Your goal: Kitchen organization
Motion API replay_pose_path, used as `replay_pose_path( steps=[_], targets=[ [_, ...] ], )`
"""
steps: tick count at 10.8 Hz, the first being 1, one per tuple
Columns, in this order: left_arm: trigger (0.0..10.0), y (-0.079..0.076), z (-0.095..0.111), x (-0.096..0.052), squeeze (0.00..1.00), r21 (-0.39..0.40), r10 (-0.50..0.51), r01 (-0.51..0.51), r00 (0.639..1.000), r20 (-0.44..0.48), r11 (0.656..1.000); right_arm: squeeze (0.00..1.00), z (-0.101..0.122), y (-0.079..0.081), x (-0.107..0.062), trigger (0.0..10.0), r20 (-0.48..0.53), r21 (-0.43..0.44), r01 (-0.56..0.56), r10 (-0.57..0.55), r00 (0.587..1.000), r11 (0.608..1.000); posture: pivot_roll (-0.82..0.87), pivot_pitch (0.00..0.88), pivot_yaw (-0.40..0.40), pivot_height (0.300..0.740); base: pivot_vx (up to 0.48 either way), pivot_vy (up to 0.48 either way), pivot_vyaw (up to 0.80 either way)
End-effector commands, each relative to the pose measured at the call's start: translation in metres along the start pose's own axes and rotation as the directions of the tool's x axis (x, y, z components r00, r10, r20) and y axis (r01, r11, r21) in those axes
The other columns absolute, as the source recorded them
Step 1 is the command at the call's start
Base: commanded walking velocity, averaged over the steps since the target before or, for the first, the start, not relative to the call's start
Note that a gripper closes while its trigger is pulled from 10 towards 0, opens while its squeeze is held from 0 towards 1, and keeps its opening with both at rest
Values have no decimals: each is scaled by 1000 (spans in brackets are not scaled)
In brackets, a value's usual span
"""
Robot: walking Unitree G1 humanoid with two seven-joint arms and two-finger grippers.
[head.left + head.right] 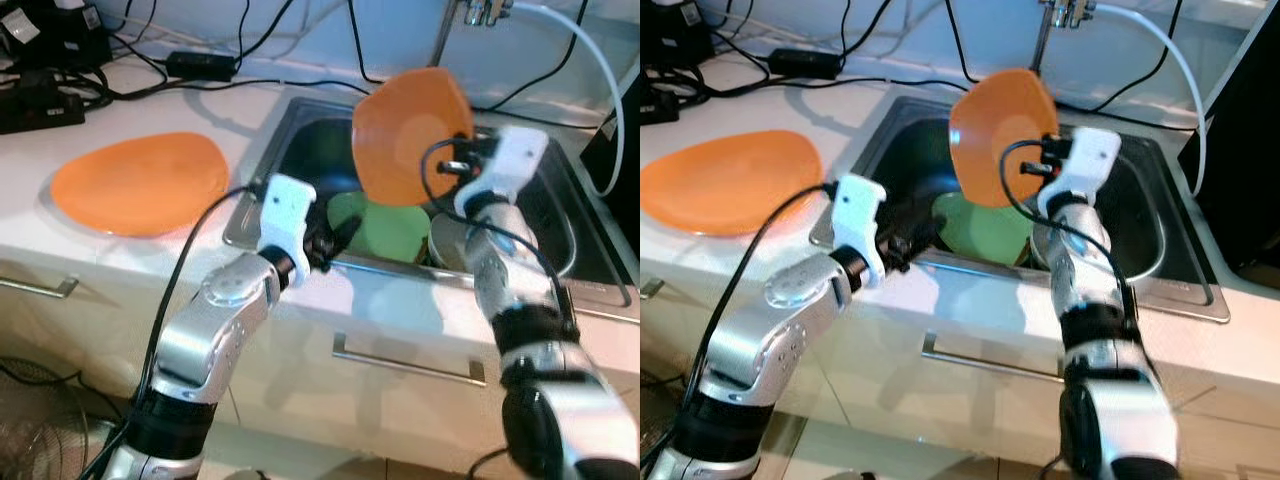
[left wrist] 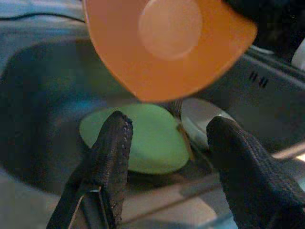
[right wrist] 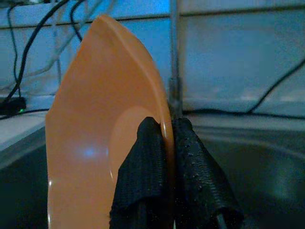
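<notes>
My right gripper (image 3: 167,143) is shut on the rim of an orange bowl (image 1: 410,135), holding it tilted on edge above the steel sink (image 1: 300,120). Down in the sink lies a green plate (image 1: 388,225) beside a pale dish (image 2: 200,121). My left gripper (image 2: 169,138) stands open at the sink's near rim, pointing at the green plate with nothing between its fingers. On the white counter to the left rests a second orange plate (image 1: 138,182).
Black cables and power adapters (image 1: 200,65) crowd the back of the counter. A faucet with a white hose (image 1: 590,60) rises behind the sink. Drawer fronts with metal handles (image 1: 405,362) run below the counter edge.
</notes>
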State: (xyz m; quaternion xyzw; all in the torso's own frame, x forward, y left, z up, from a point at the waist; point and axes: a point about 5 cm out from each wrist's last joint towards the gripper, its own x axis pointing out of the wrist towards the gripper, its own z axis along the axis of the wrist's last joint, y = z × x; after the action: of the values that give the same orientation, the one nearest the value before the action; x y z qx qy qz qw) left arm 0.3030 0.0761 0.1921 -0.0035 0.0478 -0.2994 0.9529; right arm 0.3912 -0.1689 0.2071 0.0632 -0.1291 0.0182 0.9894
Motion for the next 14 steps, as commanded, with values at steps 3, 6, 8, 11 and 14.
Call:
replay_pose_path(
  steps=[3,6,8,11,14],
  targets=[
    [10000,-3,-17,-3,0,16,-15,17,990,-137,1000,0,-5,10,6,10000,-15,-177,-98,97,995,979,169,83,-56,740,0,0,0],
    [10000,-5,-19,-5,0,21,-20,23,985,-173,1000,0,-31,22,-1,10000,-135,-263,-201,171,976,944,179,84,-60,740,0,0,0],
    [10000,-5,-20,-6,0,22,-17,21,983,-180,1000,0,-42,25,-4,10000,-205,-273,-242,189,960,931,182,83,-62,740,0,0,0],
    [10000,-6,-19,-6,0,22,-18,22,983,-183,1000,0,-51,29,-5,10000,-291,-290,-306,221,931,907,187,81,-69,740,0,0,0],
    [10000,-7,-20,-7,0,23,-17,22,983,-184,999,0,-62,34,-10,10000,-373,-300,-353,232,899,886,201,75,-73,740,0,0,0]
  ],
)
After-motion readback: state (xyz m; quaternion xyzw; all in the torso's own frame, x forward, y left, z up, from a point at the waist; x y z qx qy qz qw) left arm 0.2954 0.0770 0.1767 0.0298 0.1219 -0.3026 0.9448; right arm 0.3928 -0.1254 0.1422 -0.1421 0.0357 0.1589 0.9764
